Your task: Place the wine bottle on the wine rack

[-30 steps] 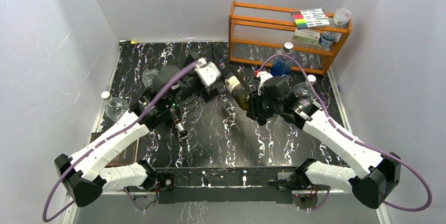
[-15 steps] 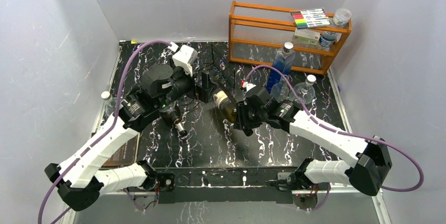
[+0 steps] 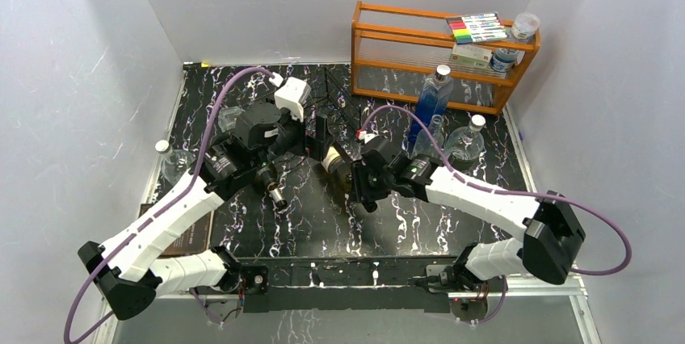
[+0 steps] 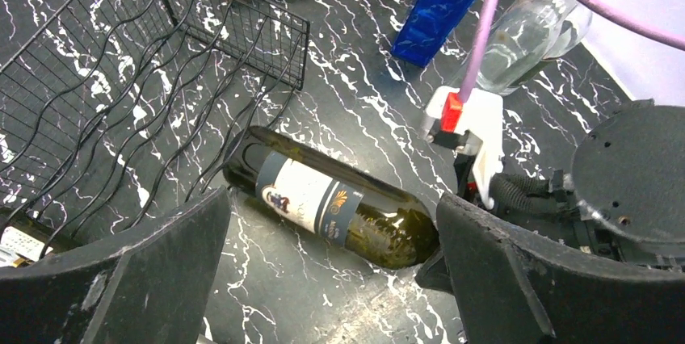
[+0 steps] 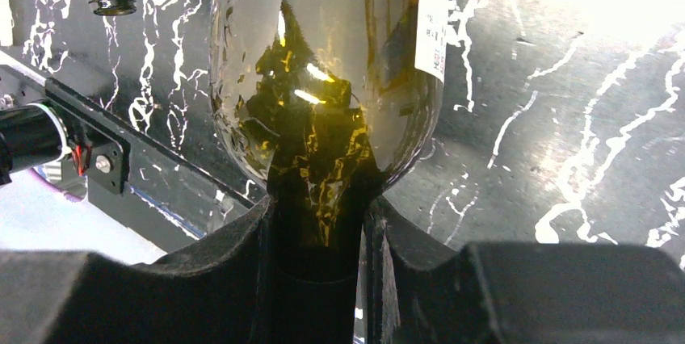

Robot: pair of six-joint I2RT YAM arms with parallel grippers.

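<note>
While left claw (image 4: 331,199) gapes | wine bottle (image 4: 339,215) flat — neck at right claw (image 5: 320,208); grip: cannot tell

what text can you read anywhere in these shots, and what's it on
No text can be read.
Label on the wine bottle: a crest and lines of print, too blurred to read.
Marker pack on the orange shelf: print too small.
Small box below it: print too small.

Plain white walls (image 3: 242,5), black white-veined tabletop (image 3: 323,223), orange wooden shelf (image 3: 355,37) at back right.
</note>
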